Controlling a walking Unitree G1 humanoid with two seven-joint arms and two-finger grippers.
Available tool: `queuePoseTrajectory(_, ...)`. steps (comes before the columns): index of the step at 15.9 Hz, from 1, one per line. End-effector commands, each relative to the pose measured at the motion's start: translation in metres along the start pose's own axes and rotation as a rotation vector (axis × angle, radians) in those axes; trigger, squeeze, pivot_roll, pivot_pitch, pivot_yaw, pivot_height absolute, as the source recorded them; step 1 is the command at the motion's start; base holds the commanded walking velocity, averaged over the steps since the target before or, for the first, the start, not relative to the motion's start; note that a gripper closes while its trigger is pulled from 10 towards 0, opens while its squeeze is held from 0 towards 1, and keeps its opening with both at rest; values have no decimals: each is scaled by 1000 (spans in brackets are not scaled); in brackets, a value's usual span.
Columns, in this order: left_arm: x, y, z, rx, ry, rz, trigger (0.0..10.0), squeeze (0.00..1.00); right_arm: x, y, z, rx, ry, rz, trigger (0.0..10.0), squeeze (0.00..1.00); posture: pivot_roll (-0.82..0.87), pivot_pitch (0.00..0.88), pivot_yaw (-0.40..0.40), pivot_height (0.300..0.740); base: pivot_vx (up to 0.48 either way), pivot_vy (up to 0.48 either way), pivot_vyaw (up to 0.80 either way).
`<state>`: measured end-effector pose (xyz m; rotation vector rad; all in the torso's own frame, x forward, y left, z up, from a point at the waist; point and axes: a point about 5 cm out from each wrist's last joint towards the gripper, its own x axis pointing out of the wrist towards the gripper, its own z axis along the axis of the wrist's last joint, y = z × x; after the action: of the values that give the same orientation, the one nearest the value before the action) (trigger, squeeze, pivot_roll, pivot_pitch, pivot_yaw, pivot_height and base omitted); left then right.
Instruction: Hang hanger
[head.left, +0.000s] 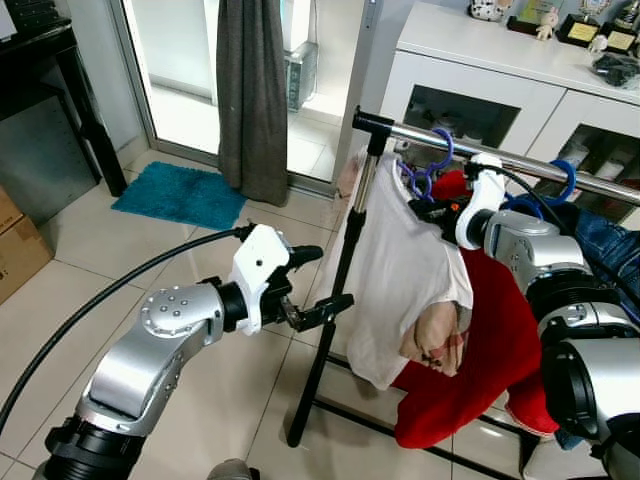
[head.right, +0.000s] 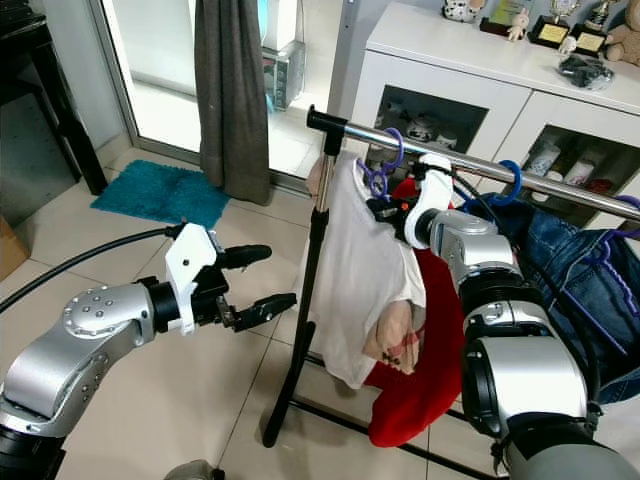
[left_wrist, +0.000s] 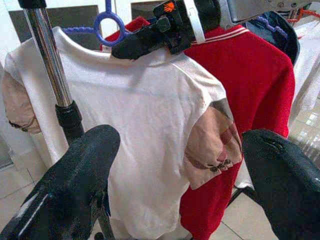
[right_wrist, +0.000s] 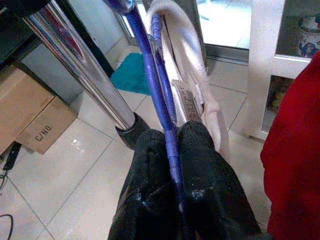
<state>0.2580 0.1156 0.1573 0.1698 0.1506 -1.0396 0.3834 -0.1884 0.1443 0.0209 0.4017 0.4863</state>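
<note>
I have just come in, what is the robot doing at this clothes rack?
The robot is hanging a white shirt on a purple hanger onto the clothes rail. Its right hand is shut on the hanger, up by the rail next to a red garment. The hanger's hook appears to be at the rail already. The left hand is open and holds nothing, in front of the rack's upright post.

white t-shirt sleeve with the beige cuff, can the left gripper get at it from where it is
Probably yes: the left gripper is open and faces the white t-shirt, though the black rack upright stands between them, so it should approach beside it.
</note>
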Motion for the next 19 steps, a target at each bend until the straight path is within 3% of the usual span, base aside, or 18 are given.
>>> queuePoseTrajectory(1, 2, 1, 5, 25, -6, -4, 10000, 0, -3, -3, 14, -22, -51, 6, 5059, 0, 37, 0, -103, 740, 0, 0, 0)
queuePoseTrajectory(2, 2, 1, 5, 24, -6, -4, 10000, 0, -4, -3, 15, -35, -56, 10, 10000, 0, 36, 0, -103, 740, 0, 0, 0)
queuePoseTrajectory(3, 2, 1, 5, 23, -7, -4, 10000, 0, -5, -3, 15, -30, -61, 25, 10000, 59, 37, 0, -105, 740, 0, 0, 0)
queuePoseTrajectory(4, 2, 0, 5, 22, -6, -3, 10000, 0, -6, -3, 14, -20, -62, 38, 10000, 1000, 37, 0, -106, 740, 0, 0, 0)
queuePoseTrajectory(10, 1, -2, 2, 14, 0, -7, 10000, 0, -22, -14, 26, -72, -93, 34, 10000, 1000, 29, 0, -106, 740, 0, 0, 0)
queuePoseTrajectory(13, 2, -2, 2, 13, 0, -11, 10000, 0, -21, -15, 27, -102, -65, 12, 10000, 1000, 29, 0, -106, 740, 0, 0, 0)
queuePoseTrajectory(14, 3, -2, 2, 15, 1, -12, 10000, 0, -19, -14, 26, -105, -44, 4, 10000, 753, 29, 0, -106, 740, 0, 0, 0)
queuePoseTrajectory(15, 3, -1, 2, 17, 1, -12, 10000, 0, -16, -12, 24, -106, -22, 7, 10000, 0, 29, 0, -106, 740, 0, 0, 0)
queuePoseTrajectory(17, 3, -1, 2, 18, 1, -12, 10000, 0, -12, -8, 20, -87, 0, 9, 10000, 0, 28, 0, -106, 740, 0, 0, 0)
queuePoseTrajectory(19, 3, -1, 2, 19, -1, -9, 10000, 0, -7, -4, 17, -60, -4, -1, 1059, 0, 30, 0, -109, 740, 0, 0, 0)
